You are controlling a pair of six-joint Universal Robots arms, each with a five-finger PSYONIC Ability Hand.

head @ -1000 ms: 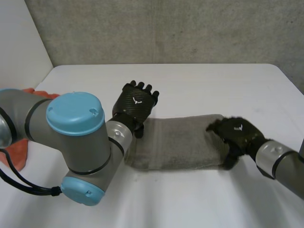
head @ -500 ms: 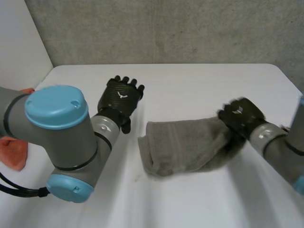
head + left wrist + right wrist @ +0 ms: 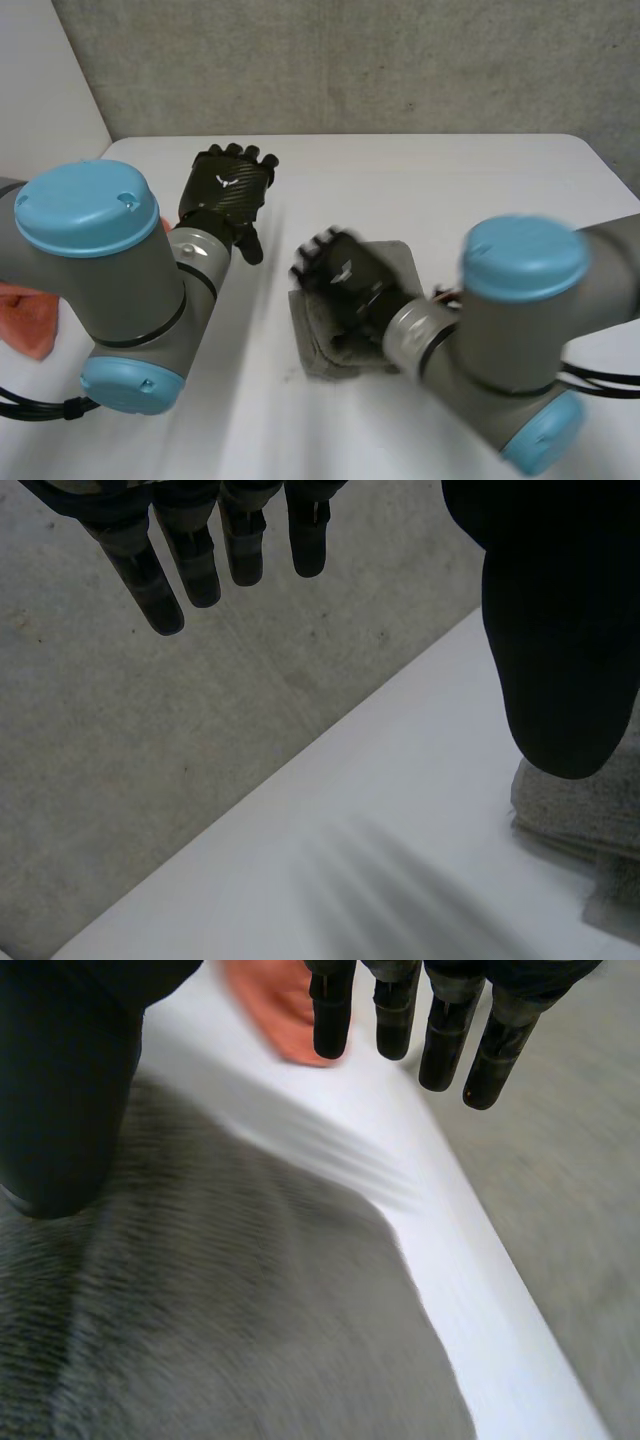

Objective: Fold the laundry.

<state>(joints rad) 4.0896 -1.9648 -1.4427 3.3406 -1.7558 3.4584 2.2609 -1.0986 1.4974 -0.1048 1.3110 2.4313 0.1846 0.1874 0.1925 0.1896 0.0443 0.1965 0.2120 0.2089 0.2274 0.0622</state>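
the grey towel (image 3: 325, 352) lies folded into a small thick packet on the white table (image 3: 480, 190), about in the middle between my two arms. my right hand (image 3: 345, 278) is over the towel. in the right wrist view its fingers (image 3: 398, 1015) are straight and a little spread, the thumb (image 3: 60, 1090) stands apart from them, and the towel (image 3: 250, 1320) is under the palm, so this hand is released and grasps nothing. whether the palm touches the cloth i cannot tell. past those fingertips, on the table (image 3: 450, 1250), there is an orange cloth (image 3: 275, 1005). my left hand (image 3: 230, 185) is beside the towel, well apart from it, over bare table toward the far edge. in the left wrist view its fingers (image 3: 160, 590) hang straight and its thumb (image 3: 560, 630) is away from them, so this hand is released too. near that thumb i see an edge of the towel (image 3: 585, 815), in layers one over another. the orange cloth (image 3: 30, 320) lies at the table edge on my left side, partly behind my left arm (image 3: 100, 260). behind the table is a grey concrete wall (image 3: 350, 65).
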